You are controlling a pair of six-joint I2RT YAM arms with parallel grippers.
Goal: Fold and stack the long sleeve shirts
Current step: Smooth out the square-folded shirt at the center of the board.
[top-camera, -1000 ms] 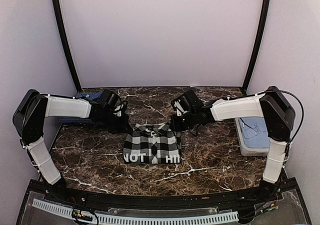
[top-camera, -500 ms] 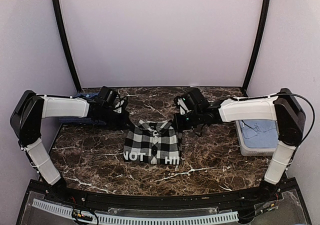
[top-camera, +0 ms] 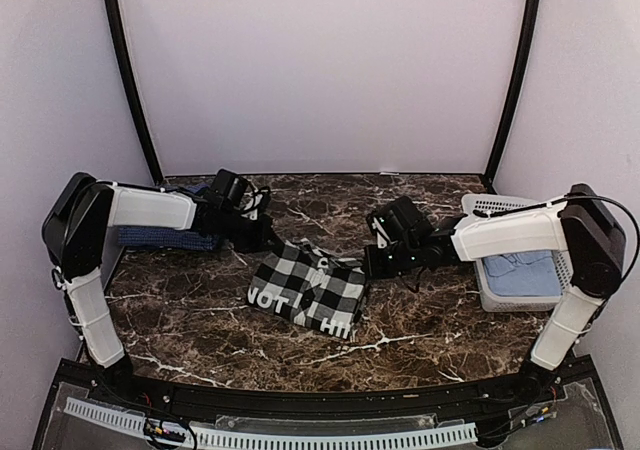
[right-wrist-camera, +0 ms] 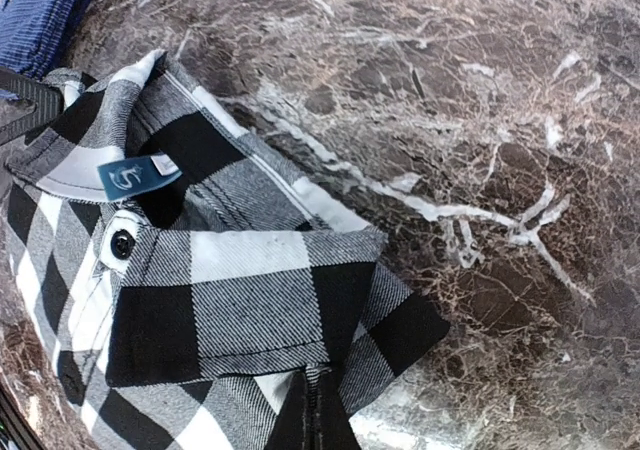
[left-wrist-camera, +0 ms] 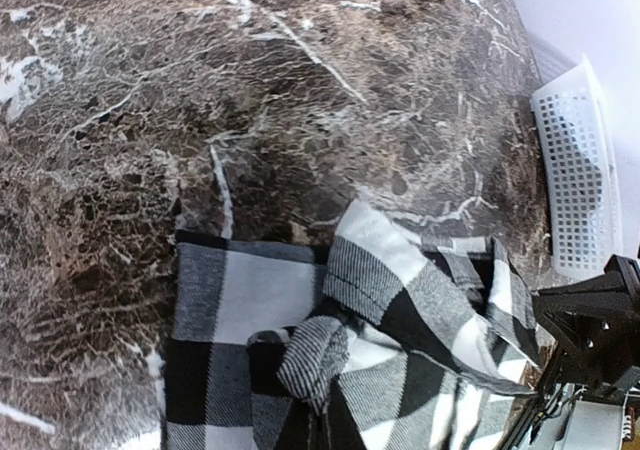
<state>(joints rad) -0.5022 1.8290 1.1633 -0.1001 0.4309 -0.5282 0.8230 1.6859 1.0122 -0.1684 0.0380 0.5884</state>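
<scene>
The black-and-white checked shirt lies folded and skewed at the middle of the marble table. Its collar end is bunched and raised in the left wrist view. The collar, a button and a blue size tag show in the right wrist view. My left gripper is shut on the shirt's far left corner. My right gripper is shut on its far right corner, where the cloth gathers into a pinch. The dark blue shirt lies at the far left, partly under my left arm, and shows in the right wrist view.
A white slotted basket holding light blue cloth stands at the right edge, behind my right arm; it also shows in the left wrist view. Bare marble lies in front of and behind the checked shirt.
The checked shirt has turned clockwise and now lies skewed. My right gripper moved nearer and to the right with its corner. My left gripper moved right and slightly farther.
</scene>
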